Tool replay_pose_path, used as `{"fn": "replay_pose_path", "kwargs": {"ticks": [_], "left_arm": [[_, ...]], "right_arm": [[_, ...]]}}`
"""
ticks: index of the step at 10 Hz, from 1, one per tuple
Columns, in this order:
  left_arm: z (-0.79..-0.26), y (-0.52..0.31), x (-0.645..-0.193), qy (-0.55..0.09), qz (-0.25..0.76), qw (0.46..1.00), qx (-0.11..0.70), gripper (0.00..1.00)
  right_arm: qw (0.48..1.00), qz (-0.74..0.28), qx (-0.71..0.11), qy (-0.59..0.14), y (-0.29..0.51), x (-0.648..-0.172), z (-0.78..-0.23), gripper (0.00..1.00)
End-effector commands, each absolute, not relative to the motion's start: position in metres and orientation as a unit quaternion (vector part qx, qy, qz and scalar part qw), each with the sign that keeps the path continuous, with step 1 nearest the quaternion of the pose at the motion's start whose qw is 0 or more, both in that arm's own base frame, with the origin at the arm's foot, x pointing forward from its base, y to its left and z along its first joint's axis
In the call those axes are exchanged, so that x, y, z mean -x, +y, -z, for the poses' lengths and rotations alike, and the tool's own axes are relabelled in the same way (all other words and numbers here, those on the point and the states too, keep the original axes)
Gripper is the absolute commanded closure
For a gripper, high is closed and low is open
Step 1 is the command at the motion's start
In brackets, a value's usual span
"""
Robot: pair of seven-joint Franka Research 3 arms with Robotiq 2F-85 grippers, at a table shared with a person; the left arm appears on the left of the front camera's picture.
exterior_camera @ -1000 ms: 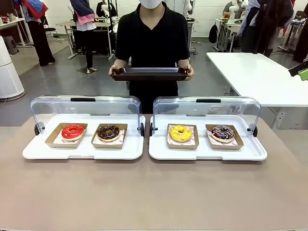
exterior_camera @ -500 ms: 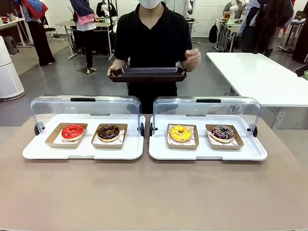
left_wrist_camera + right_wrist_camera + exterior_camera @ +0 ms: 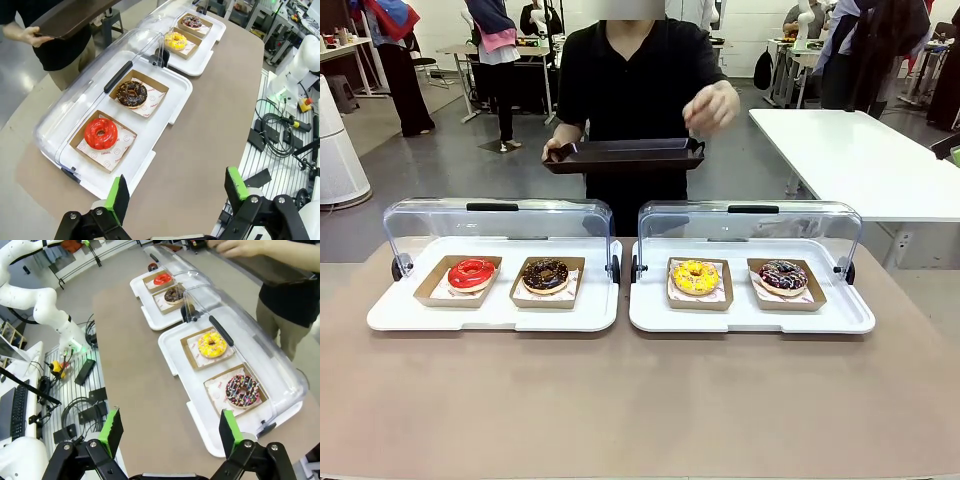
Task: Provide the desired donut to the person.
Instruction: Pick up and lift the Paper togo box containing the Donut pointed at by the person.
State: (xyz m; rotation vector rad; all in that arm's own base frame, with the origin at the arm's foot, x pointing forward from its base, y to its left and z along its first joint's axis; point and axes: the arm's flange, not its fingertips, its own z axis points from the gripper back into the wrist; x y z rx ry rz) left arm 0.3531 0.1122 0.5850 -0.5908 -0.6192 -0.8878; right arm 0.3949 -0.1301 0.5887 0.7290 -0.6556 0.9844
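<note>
Donuts [image 3: 696, 277] lay in the lidded white trays [image 3: 500, 318] — our left gripper [image 3: 176, 189] and right gripper [image 3: 170, 431] hung short of them, wide open, empty; beyond, the person [image 3: 638, 80] held out a dark tray [image 3: 625, 157] to receive one, we judged.

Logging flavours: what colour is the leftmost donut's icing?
Red. The leftmost donut shows best in the left wrist view.

No text legible anywhere, faint pinkish print on the paper liner [image 3: 119, 148] under the red donut [image 3: 100, 133] — lower left of the left wrist view — too small to read
</note>
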Motion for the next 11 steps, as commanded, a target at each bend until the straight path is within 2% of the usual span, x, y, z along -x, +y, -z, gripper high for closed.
{"fn": "replay_pose_path", "kwargs": {"ticks": [1, 10, 11], "left_arm": [[-0.5857, 0.1123, -0.3539, -0.298, 0.419, 0.810, 0.284, 0.00], [-0.5850, 0.1121, -0.3532, -0.290, 0.416, 0.816, 0.277, 0.00], [-0.5857, 0.1147, -0.3567, -0.302, 0.398, 0.815, 0.295, 0.00]], "right_arm": [[0.762, -0.454, -0.344, -0.307, -0.1298, -0.3961, -0.5886, 0.00], [0.762, -0.454, -0.344, -0.307, -0.1298, -0.3961, -0.5886, 0.00], [0.762, -0.454, -0.344, -0.307, -0.1298, -0.3961, -0.5886, 0.00]]}}
